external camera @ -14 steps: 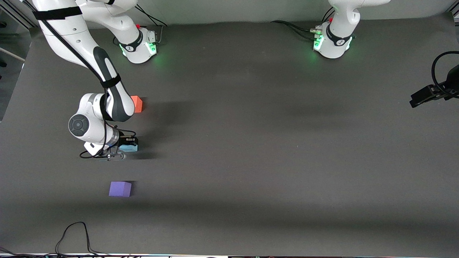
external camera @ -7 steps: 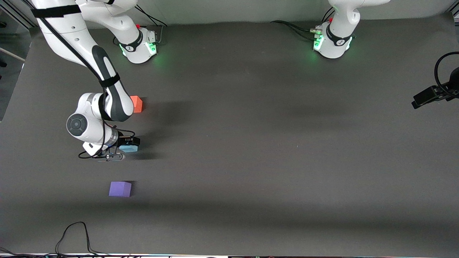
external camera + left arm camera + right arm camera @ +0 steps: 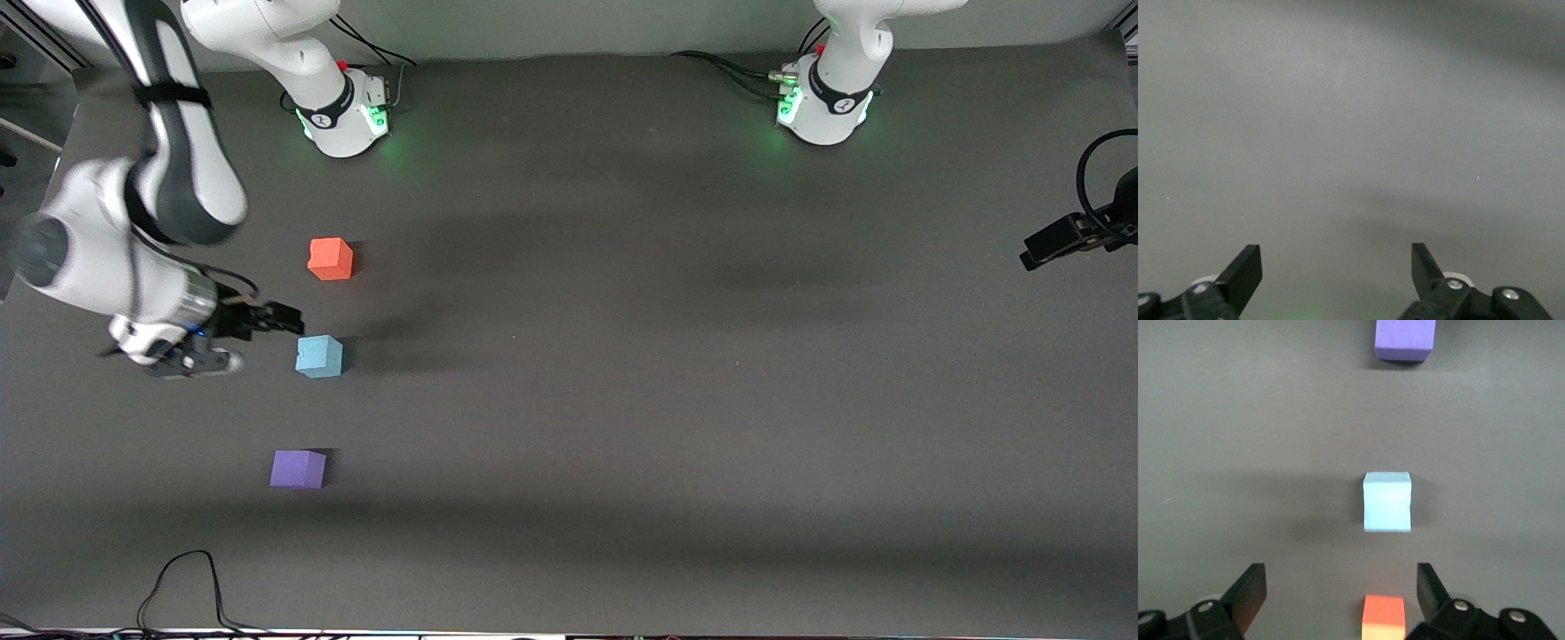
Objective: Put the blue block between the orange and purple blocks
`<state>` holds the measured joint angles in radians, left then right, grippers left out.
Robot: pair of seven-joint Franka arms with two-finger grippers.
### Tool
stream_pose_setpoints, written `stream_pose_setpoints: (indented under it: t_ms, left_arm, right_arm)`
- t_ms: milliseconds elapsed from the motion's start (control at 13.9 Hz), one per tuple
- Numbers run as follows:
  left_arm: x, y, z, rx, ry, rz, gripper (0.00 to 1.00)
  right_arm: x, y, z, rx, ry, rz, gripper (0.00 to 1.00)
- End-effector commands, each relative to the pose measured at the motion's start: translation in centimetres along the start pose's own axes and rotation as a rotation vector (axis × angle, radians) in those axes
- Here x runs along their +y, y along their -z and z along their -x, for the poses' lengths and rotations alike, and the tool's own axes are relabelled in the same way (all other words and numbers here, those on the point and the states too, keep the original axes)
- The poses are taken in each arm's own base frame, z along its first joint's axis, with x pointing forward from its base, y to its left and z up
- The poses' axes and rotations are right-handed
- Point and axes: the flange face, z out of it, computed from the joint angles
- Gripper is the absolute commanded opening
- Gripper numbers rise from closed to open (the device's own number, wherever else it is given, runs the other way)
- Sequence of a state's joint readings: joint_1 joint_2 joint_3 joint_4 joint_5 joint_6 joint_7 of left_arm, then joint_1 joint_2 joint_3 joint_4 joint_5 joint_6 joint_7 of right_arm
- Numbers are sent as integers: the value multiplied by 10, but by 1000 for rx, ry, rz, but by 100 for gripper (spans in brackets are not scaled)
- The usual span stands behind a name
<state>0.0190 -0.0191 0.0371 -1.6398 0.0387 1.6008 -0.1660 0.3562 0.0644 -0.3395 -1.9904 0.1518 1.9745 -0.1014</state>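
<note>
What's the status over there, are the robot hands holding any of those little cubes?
Right gripper open, empty, high above the table. Blue block on table between orange block and purple block. Left gripper open, waiting.

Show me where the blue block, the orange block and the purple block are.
blue block [image 3: 319, 356]: front view, on its top face.
orange block [image 3: 330, 258]: front view, on its top face.
purple block [image 3: 298, 468]: front view, on its top face.

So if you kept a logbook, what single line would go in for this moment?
blue block: on table between orange block and purple block | right gripper: open, empty, high above the table | left gripper: open, waiting
</note>
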Motion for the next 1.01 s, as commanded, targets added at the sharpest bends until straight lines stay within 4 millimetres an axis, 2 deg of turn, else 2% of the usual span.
stream_pose_setpoints:
  t_ms: [0, 144, 216, 289, 577, 938]
  left_arm:
    - [0, 8, 3, 0, 1, 8, 100]
    - [0, 8, 3, 0, 1, 8, 100]
    - [0, 8, 3, 0, 1, 8, 100]
    - [-1, 8, 2, 0, 3, 8, 100]
    - [-1, 8, 1, 6, 3, 12, 100]
    - [2, 7, 0, 12, 0, 24, 100]
  right_arm:
    - [-10, 79, 27, 24, 68, -1, 100]
    - [-14, 115, 41, 23, 84, 5, 100]
    - [-19, 125, 45, 26, 104, 48, 100]
    - [-15, 131, 47, 30, 99, 70, 100]
    - [-24, 160, 70, 60, 100, 94, 100]
    - [-14, 159, 73, 37, 70, 91, 100]
